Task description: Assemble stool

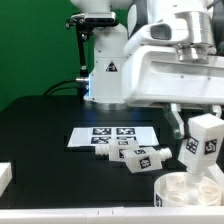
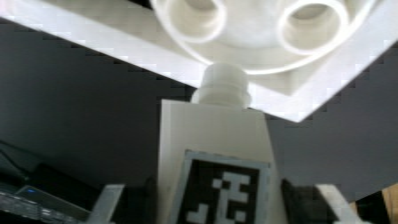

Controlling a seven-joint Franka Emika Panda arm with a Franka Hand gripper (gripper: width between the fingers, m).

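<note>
The held leg [image 1: 198, 148] [image 2: 221, 150] hangs tilted over the seat [image 1: 185, 190] [image 2: 249, 32]. Its round peg end points down at the seat's rim, and whether the two touch cannot be told. The gripper [image 1: 197, 128] [image 2: 222, 205] clamps this leg by its tagged upper part, one finger on each side. On the exterior view's clock face, the seat lies on the bench [image 1: 40, 130] at about 5 o'clock from the marker board [image 1: 112, 134]. The loose legs [image 1: 143, 158] lie on their sides at the board's 5 o'clock edge, at roughly 10 o'clock from the seat and apart from it.
</note>
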